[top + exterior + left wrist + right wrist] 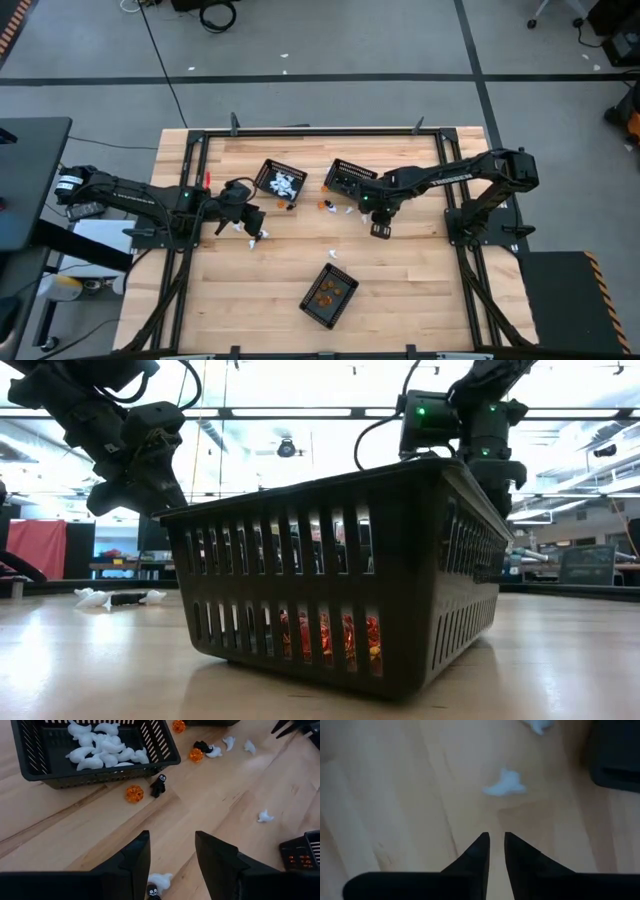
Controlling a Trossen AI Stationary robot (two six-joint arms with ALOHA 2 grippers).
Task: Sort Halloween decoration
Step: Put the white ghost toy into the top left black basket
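Tiny Halloween trinkets lie loose on the wooden table: orange pumpkins (pixel 134 793), black figures (pixel 159 785) and white ghosts (pixel 264 816). More white ghosts fill a black mesh basket (pixel 160 755). My left gripper (pixel 172 870) hovers open near the table's left side, above a white ghost (pixel 161 881) and a small black figure (pixel 151 890). My right gripper (pixel 497 845) points down over bare wood, its fingertips nearly together with nothing visible between them. A white ghost (pixel 505 784) lies just beyond them.
Three black mesh baskets stand on the table: one with white ghosts (pixel 282 181) at the far middle, one (pixel 350 178) beside it, and one with orange pieces (pixel 329 295) near the front. That front basket (pixel 340 590) fills the low view. Bare wood lies between them.
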